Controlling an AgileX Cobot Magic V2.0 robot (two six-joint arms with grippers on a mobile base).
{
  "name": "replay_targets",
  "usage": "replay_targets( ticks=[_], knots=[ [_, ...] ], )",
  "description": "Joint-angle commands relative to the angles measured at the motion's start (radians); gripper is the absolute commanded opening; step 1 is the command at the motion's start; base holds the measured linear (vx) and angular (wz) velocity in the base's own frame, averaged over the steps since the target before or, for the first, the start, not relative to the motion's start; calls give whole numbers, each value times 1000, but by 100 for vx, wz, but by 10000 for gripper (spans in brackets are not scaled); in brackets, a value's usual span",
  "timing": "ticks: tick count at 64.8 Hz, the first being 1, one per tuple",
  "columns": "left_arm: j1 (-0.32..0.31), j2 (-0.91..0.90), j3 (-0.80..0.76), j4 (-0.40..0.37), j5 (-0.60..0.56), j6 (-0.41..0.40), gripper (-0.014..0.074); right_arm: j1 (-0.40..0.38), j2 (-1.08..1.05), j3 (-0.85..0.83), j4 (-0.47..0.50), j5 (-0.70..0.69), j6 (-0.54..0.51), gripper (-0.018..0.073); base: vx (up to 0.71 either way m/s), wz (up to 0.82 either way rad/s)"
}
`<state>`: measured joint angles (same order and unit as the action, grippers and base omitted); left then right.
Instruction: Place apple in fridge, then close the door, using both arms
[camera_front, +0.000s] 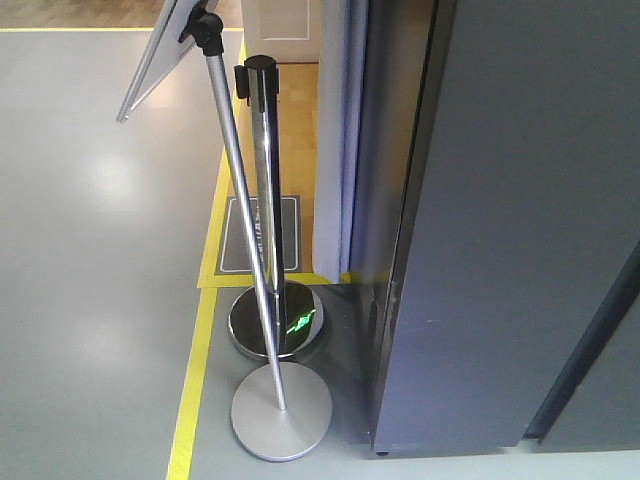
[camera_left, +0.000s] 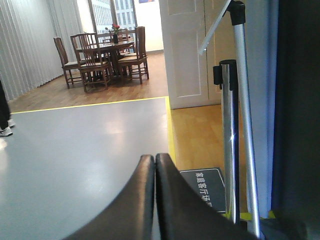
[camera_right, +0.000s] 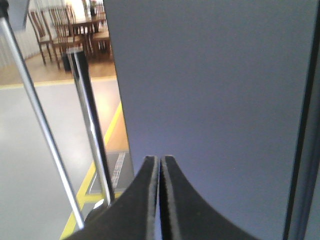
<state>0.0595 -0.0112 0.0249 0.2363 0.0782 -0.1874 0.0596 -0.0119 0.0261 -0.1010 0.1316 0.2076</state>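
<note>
The apple is out of view in every frame. A tall dark grey fridge (camera_front: 500, 230) fills the right of the front view, showing only its grey outside and none of its white inside. I cannot tell which panel is the door; a dark seam (camera_right: 300, 125) runs down the grey face. My left gripper (camera_left: 155, 156) is shut and empty, over grey floor, with the fridge's dark edge (camera_left: 297, 110) to its right. My right gripper (camera_right: 160, 157) is shut and empty, pointing at the grey fridge face (camera_right: 210, 85) close ahead.
Left of the fridge stand a chrome stanchion pole (camera_front: 265, 200) on a shiny round base (camera_front: 275, 320) and a leaning sign stand (camera_front: 240, 190) on a flat grey base (camera_front: 281, 410). Yellow floor tape (camera_front: 195, 380), a dark floor mat (camera_left: 205, 187), a white door (camera_left: 182, 50) and dining chairs (camera_left: 100, 55) lie beyond.
</note>
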Motion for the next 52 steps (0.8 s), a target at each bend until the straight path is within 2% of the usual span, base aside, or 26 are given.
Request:
replay_targets(
  ticks=[1,26,52],
  knots=[
    [0,-16,28,-8,-70,-4,-6,1,-7,2,-53,-103,30,-2,0,0],
    [0,-16,28,-8,-70,-4,-6,1,-7,1,-53,-188,29,-2,0,0],
    [0,-16,28,-8,-70,-4,-6,1,-7,1,-52,-187,29,-2,0,0]
  ],
)
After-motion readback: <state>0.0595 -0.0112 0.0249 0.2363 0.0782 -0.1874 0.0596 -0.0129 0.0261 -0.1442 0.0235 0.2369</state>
